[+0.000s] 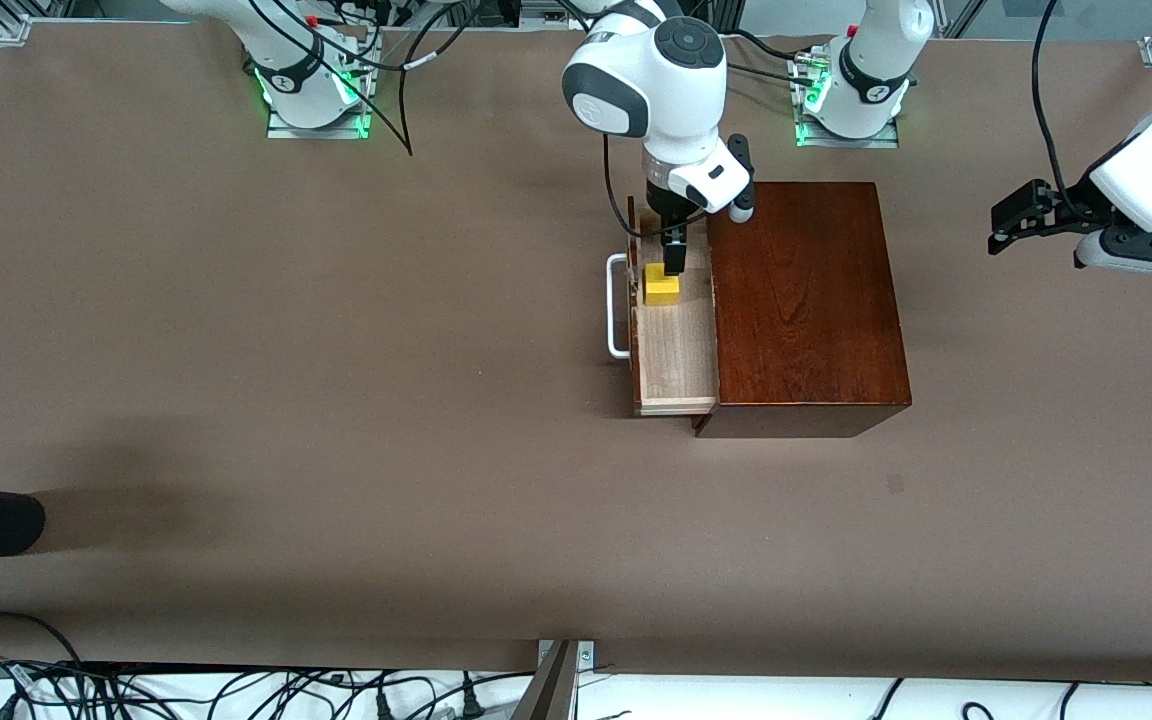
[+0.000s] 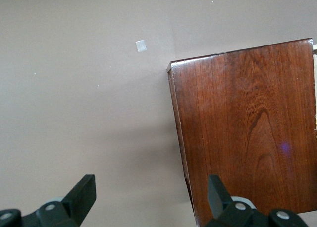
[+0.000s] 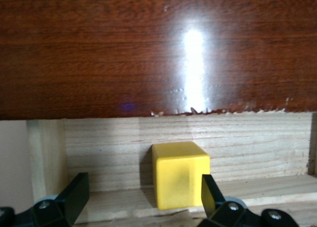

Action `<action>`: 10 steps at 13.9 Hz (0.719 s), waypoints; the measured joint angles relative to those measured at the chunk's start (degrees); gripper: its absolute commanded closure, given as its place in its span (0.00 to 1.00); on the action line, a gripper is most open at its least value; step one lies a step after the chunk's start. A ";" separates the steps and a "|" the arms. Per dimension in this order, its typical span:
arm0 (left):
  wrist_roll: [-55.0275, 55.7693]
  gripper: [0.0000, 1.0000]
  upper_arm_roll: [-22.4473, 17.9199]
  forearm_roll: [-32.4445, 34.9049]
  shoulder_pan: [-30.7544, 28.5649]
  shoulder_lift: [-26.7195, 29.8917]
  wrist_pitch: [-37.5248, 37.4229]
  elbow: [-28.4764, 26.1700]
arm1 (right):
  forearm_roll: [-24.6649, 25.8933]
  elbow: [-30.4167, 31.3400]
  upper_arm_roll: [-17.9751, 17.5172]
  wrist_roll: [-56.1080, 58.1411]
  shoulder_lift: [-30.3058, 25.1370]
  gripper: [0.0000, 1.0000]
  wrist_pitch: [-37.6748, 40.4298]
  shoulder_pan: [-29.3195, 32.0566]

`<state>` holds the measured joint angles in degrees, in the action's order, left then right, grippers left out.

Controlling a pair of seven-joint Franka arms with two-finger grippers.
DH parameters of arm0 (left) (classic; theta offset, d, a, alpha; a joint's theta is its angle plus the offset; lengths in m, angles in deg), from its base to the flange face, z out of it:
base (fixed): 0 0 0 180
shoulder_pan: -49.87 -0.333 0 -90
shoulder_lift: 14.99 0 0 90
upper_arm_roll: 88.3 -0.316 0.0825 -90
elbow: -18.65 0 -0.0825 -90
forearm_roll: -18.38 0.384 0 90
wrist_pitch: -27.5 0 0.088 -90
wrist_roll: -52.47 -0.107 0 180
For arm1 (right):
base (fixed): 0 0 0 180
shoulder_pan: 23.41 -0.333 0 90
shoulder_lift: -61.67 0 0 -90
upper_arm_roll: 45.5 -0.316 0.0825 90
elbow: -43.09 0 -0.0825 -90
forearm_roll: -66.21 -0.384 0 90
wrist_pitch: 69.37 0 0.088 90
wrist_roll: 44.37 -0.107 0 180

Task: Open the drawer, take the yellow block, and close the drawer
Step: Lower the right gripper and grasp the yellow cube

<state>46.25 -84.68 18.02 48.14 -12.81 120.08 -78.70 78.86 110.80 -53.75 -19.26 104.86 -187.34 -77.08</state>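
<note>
1. On the brown tabletop sits a dark reddish-brown wooden box, toward the left arm's end
2. drawer is pulled out partway from the box toward the right arm's end, pale wood floor exposed, white U-shaped handle on its dark front
3. yellow block lies on the drawer floor, in the part of the opening farther from the front camera, close to the drawer front
4. right gripper reaches down into the open drawer over the block; jaws spread apart
5. right wrist view: yellow block sits between the two black fingers, gap on the left side only, nothing gripped; block rests on the pale floor against the light-wood drawer wall, dark box top above it
6. left gripper hangs in the air over bare tabletop past the box at the left arm's end, arm waiting
7. left wrist view: jaws wide apart and empty, fingers over the tabletop and the box edge
8. small pale square mark on the tabletop near the box corner
</note>
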 measured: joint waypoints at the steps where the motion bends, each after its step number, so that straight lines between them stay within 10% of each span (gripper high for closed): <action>1: 0.00 0.00 0.00 0.00 0.00 0.00 0.00 0.00 | 0.02 -0.23 0.06 0.09 0.25 0.00 0.02 0.00; 10: 0.00 0.00 0.04 0.00 0.00 0.00 0.00 0.00 | 0.16 -1.08 0.93 1.51 1.98 0.00 0.02 0.37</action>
<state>46.25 -84.64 18.02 48.14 -12.81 120.08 -78.70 79.02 109.72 -52.81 -17.75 106.83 -187.32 -76.71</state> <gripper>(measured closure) 0.000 0.000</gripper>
